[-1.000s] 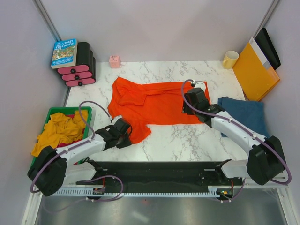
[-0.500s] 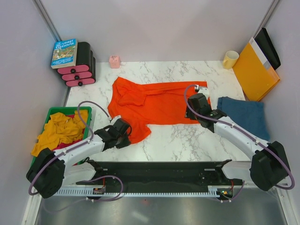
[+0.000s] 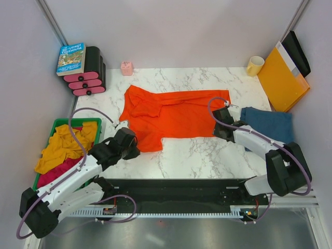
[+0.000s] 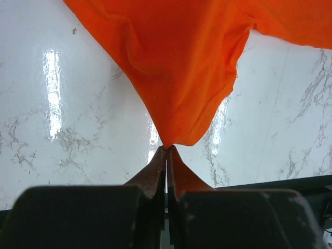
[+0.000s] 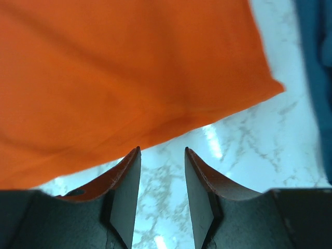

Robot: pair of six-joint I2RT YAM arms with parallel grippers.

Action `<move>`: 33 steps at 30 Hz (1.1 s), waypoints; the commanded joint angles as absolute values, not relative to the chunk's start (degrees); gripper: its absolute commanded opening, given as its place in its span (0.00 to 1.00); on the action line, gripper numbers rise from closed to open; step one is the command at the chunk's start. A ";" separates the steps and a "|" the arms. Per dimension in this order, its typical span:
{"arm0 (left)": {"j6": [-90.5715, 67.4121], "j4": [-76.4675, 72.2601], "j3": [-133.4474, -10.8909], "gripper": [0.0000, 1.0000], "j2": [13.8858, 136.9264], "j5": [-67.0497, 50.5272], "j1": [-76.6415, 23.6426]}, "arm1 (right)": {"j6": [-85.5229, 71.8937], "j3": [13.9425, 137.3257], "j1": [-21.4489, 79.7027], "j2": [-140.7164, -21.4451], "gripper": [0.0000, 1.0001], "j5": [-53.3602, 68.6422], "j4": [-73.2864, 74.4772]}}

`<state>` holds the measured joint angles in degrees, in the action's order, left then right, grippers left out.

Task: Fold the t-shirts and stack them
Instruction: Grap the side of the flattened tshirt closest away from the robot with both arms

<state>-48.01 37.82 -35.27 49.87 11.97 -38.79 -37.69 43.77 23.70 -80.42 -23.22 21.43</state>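
From above, you are seeing the orange shirt [image 3: 171, 111] lying spread on the table [image 3: 197, 150], with the blue shirt [image 3: 270, 124] folded just to its right. The left gripper [image 3: 129, 142] is at its near left corner and the right gripper [image 3: 220, 124] at its near right corner. On the left wrist, your fingers [image 4: 155, 171] are pinching together on a corner of the orange shirt. On the right wrist, your fingers [image 5: 127, 176] are standing apart around nothing, over bare table just short of the orange hem.

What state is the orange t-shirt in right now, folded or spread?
Spread, not folded: the orange t-shirt lies mostly flat across the table, one near corner pinched in the shut left hand.
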 commanded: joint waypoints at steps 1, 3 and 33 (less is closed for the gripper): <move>-44.48 40.17 -38.14 0.02 50.62 14.33 -39.20 | -38.94 44.74 17.06 -80.42 0.47 -23.73 20.65; -44.30 40.17 -38.76 0.02 52.11 14.15 -39.20 | -37.71 44.56 15.65 -80.16 0.47 -24.25 20.74; -43.68 40.17 -41.57 0.02 53.96 16.52 -39.20 | -36.21 44.56 5.98 -84.74 0.00 -22.24 16.43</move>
<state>-45.39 40.32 -38.92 54.17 13.93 -38.79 -35.94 44.97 6.13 -88.20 -22.35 17.63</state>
